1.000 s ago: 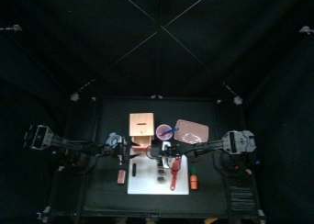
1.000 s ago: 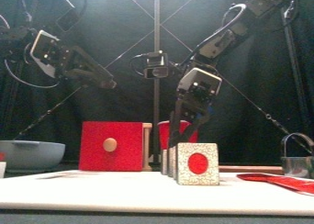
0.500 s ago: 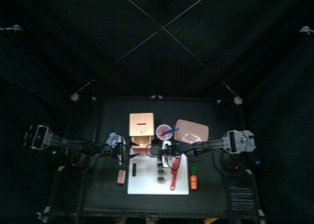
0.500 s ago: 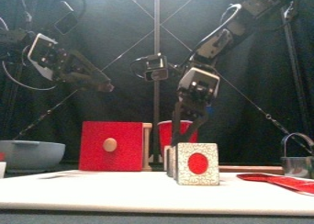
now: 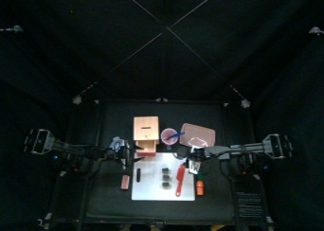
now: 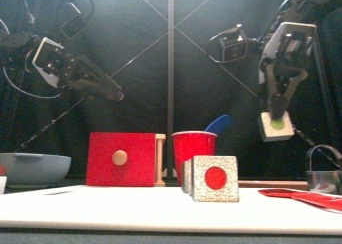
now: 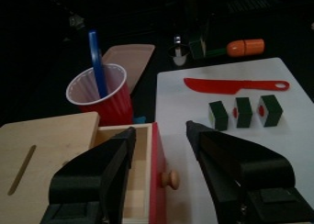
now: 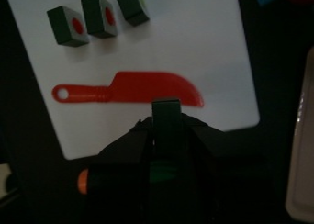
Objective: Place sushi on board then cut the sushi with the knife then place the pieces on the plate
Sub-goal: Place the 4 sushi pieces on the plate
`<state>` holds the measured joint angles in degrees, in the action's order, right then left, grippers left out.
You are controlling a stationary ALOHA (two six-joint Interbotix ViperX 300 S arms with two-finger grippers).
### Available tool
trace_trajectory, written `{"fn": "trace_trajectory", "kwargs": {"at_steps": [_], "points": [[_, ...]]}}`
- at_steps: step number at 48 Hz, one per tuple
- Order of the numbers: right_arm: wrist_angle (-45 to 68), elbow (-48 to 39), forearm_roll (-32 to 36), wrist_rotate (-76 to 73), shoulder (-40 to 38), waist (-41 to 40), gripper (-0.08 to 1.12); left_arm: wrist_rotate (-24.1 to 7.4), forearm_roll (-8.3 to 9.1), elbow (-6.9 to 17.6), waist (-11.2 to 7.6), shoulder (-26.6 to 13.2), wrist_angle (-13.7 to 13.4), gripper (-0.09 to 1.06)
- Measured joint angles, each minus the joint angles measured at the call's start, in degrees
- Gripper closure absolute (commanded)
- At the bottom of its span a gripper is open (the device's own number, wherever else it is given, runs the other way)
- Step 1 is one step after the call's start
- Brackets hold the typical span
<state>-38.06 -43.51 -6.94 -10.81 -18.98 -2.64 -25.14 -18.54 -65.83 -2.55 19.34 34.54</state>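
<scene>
Black curtains are hanging round the table, where the white board point(image 5: 146, 193) is carrying the red knife point(image 8: 123, 88) and three sushi pieces point(image 7: 240, 111). Since a second ago the right claw point(image 6: 275, 116) has been lifting away from that row, clamped on one piece point(image 6: 275, 127), so it is probably heading for the pink tray point(image 5: 198, 134). The left claw point(image 7: 160, 134) is hovering with its jaws apart over the wooden box point(image 7: 50, 145). Some writing is showing.

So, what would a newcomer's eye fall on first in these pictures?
The right gripper, raised high on the right side, is shut on one sushi piece. Below, three more pieces lie in a row on the white board, beside the red knife.
</scene>
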Motion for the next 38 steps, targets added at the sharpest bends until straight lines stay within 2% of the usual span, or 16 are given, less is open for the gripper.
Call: {"fn": "trace_trajectory", "kwargs": {"at_steps": [8, 14, 24, 38], "points": [[4.22, -5.98, 5.45, -0.88, -7.73, -5.80, 0.47, -0.09, 0.00, 0.09, 0.97, 0.00, 0.00, 0.12], [10.72, -9.14, 10.72, -0.70, -8.35, -13.10, 0.47, -0.09, 0.09, 0.09, 1.32, 0.09, 0.00, 0.12], [20.13, -10.11, 15.73, -0.70, -2.81, -24.17, 0.47, -0.09, 0.09, 0.09, 1.41, 0.09, -0.09, 0.12], [22.24, -6.59, 15.56, -0.88, 8.61, -31.99, 0.47, -0.09, 0.09, 0.09, 1.76, 0.09, -0.18, 0.12]]}}
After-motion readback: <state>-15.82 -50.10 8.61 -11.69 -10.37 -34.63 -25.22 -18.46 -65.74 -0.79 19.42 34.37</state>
